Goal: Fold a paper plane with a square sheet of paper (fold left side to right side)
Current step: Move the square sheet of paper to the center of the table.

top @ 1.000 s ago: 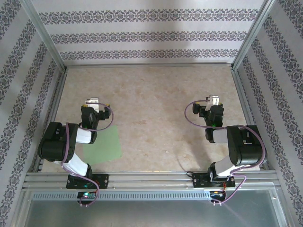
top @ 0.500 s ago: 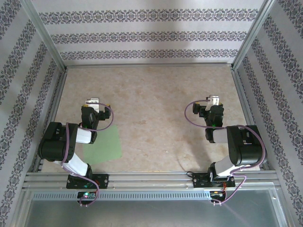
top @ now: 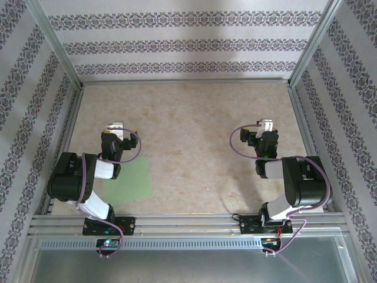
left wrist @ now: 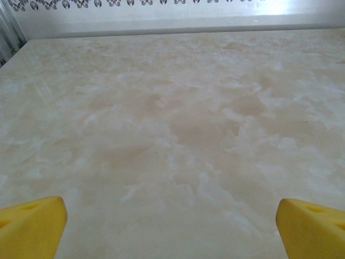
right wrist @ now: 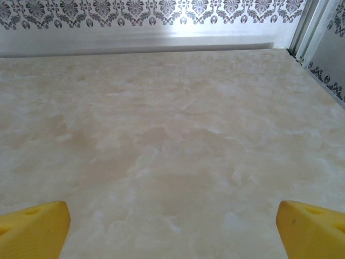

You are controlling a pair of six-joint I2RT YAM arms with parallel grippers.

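Fingers (left wrist: 32,226) on your left gripper (top: 115,127) and right gripper (top: 267,125) spread wide, gripping nothing | square sheet of paper (top: 134,180) flat on table (top: 194,112), its left part under your left arm (top: 76,183)

Robot lab cell: marble-look worktop (top: 188,118) sitting boxed by patterned wall panels (top: 188,44) on three sides; aluminium rail (top: 188,221) running along worktop's near edge, carrying two robot arms (top: 76,183).

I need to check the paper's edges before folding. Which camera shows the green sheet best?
Top external: the green sheet lies flat, its left part under the left arm. Both wrist cameras look out over marbled tabletop.
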